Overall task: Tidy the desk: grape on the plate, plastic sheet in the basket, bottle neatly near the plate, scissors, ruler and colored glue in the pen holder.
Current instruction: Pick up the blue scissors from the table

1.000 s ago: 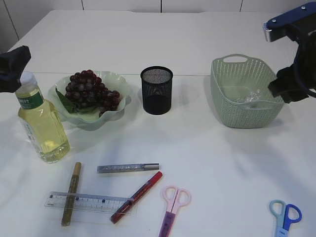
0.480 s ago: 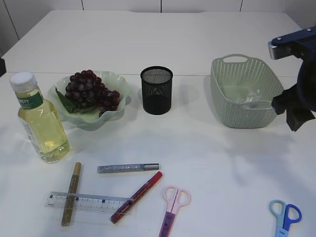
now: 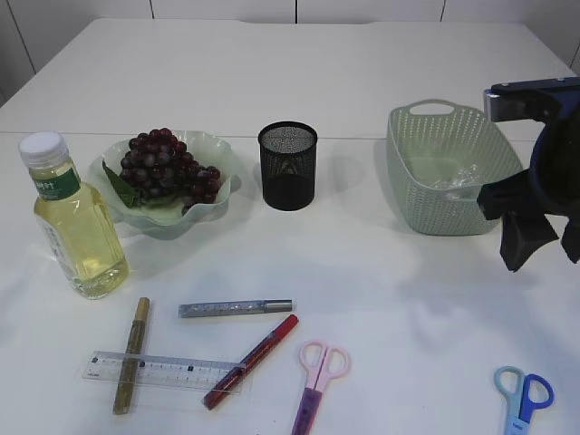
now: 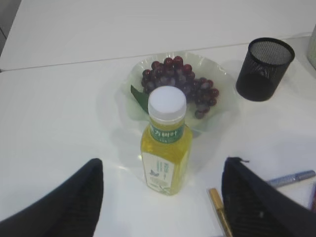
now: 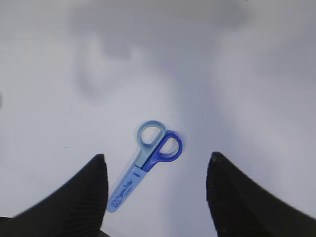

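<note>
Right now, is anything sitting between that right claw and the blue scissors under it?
Nothing visible. In the right wrist view the blue scissors lie alone on bare table, framed between the open fingers of the right end effector, which hangs above them without touching.

Both tools (image 4: 160,197) (image 5: 155,190) agape, empty

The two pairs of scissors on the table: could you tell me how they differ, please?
The pink scissors lie near the middle front, beside the red glue pen; the blue scissors lie alone at the front right, below the right gripper. They differ in handle colour. Both lie flat, closed, outside the pen holder.
</note>
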